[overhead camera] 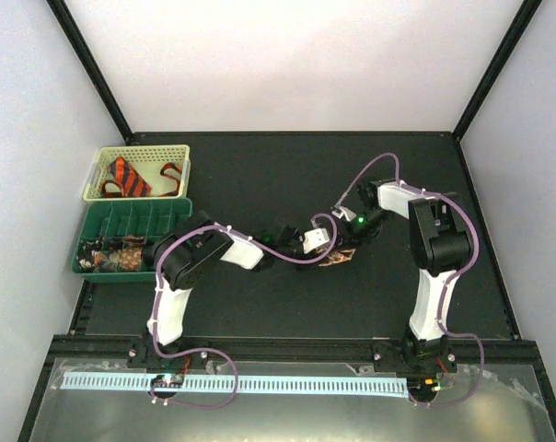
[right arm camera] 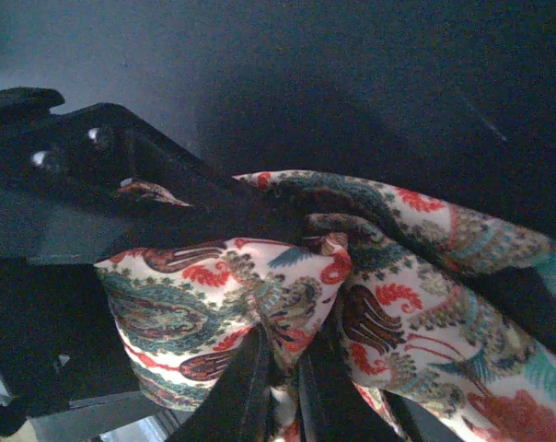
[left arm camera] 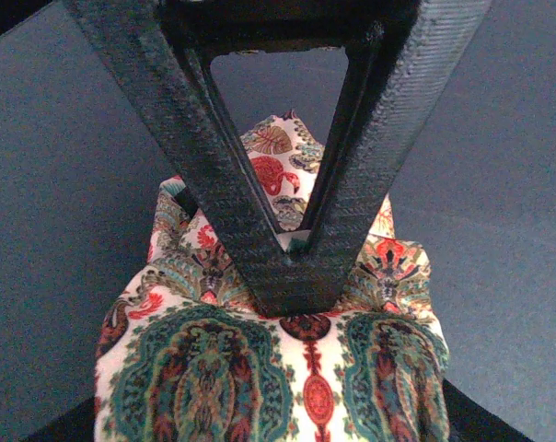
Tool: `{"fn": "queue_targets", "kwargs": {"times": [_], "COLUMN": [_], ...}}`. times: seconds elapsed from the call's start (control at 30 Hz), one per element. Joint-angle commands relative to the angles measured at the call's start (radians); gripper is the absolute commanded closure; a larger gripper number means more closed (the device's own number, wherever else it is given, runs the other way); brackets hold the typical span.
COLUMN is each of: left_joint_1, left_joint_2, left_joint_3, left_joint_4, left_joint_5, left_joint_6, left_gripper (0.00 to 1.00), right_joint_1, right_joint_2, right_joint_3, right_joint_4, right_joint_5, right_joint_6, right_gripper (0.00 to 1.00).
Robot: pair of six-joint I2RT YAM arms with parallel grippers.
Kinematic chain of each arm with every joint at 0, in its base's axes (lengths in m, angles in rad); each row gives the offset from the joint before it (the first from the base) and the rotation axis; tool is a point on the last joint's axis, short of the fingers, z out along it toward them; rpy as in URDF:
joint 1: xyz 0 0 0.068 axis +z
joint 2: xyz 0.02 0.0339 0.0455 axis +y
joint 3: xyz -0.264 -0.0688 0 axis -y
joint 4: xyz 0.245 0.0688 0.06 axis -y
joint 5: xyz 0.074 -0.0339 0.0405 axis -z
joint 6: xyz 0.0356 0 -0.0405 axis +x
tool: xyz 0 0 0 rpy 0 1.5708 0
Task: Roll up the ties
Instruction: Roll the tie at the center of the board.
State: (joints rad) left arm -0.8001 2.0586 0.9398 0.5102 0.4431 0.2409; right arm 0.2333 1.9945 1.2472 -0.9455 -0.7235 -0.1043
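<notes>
A brown-green-red patterned tie (overhead camera: 336,261) lies bunched on the black table between my two grippers. In the left wrist view the tie (left arm camera: 260,368) fills the lower frame, and my left gripper (left arm camera: 292,287) is shut on its folded fabric, the fingers meeting in a V. In the right wrist view my right gripper (right arm camera: 289,382) is shut on a fold of the same tie (right arm camera: 388,304). In the top view the left gripper (overhead camera: 326,249) and right gripper (overhead camera: 347,241) almost touch. An orange tie with black stripes (overhead camera: 129,178) lies in a pale yellow basket (overhead camera: 179,152).
A green divided tray (overhead camera: 158,216) stands at the left, below the basket, with small patterned coils (overhead camera: 112,259) in its near compartments. Purple cables (overhead camera: 375,166) loop off both arms. A black frame (overhead camera: 485,212) borders the table.
</notes>
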Motion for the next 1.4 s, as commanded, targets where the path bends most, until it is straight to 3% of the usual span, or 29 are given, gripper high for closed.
{"fn": "queue_targets", "kwargs": {"times": [0.0, 0.1, 0.17, 0.33, 0.53, 0.63, 0.77, 0.83, 0.97, 1.13, 1.27, 1.37], "left_joint_1": [-0.005, -0.006, -0.007, -0.014, -0.02, -0.021, -0.021, -0.018, -0.008, -0.008, -0.009, -0.011], "left_joint_2": [-0.041, -0.053, -0.054, -0.048, -0.038, -0.038, -0.041, -0.053, -0.104, -0.108, -0.071, -0.032], "left_joint_3": [-0.074, -0.099, -0.099, -0.081, -0.059, -0.057, -0.051, -0.052, -0.067, -0.031, -0.011, 0.021], "left_joint_4": [-0.098, -0.122, -0.133, -0.145, -0.165, -0.171, -0.184, -0.183, -0.125, -0.098, -0.045, -0.057], "left_joint_5": [-0.082, -0.101, -0.105, -0.112, -0.115, -0.116, -0.118, -0.116, -0.079, -0.004, 0.032, 0.038], "left_joint_6": [0.07, 0.078, 0.074, 0.074, 0.078, 0.077, 0.069, 0.061, 0.043, 0.0, -0.03, -0.031], "left_gripper": [0.56, 0.57, 0.56, 0.54, 0.53, 0.53, 0.49, 0.41, 0.28, 0.24, 0.25, 0.35], "right_joint_1": [-0.013, -0.029, -0.028, -0.001, 0.045, 0.047, 0.015, -0.006, -0.025, -0.025, -0.024, -0.024], "right_joint_2": [0.051, 0.029, -0.004, -0.039, -0.016, 0.001, 0.032, 0.031, 0.025, 0.015, 0.002, 0.0], "right_joint_3": [0.033, 0.061, 0.057, 0.059, 0.062, 0.059, 0.03, 0.008, -0.022, -0.034, -0.043, -0.053], "right_joint_4": [0.038, -0.012, -0.028, -0.046, -0.033, -0.03, -0.017, 0.001, 0.025, 0.045, 0.058, 0.077], "right_joint_5": [0.121, 0.068, 0.003, -0.1, -0.106, -0.055, 0.043, 0.079, 0.143, 0.154, 0.17, 0.16], "right_joint_6": [-0.024, -0.034, -0.03, -0.017, -0.001, -0.019, -0.047, -0.056, -0.078, -0.064, -0.042, -0.034], "right_gripper": [0.84, 0.61, 0.54, 0.52, 0.51, 0.6, 0.9, 0.98, 0.99, 0.99, 0.99, 0.99]}}
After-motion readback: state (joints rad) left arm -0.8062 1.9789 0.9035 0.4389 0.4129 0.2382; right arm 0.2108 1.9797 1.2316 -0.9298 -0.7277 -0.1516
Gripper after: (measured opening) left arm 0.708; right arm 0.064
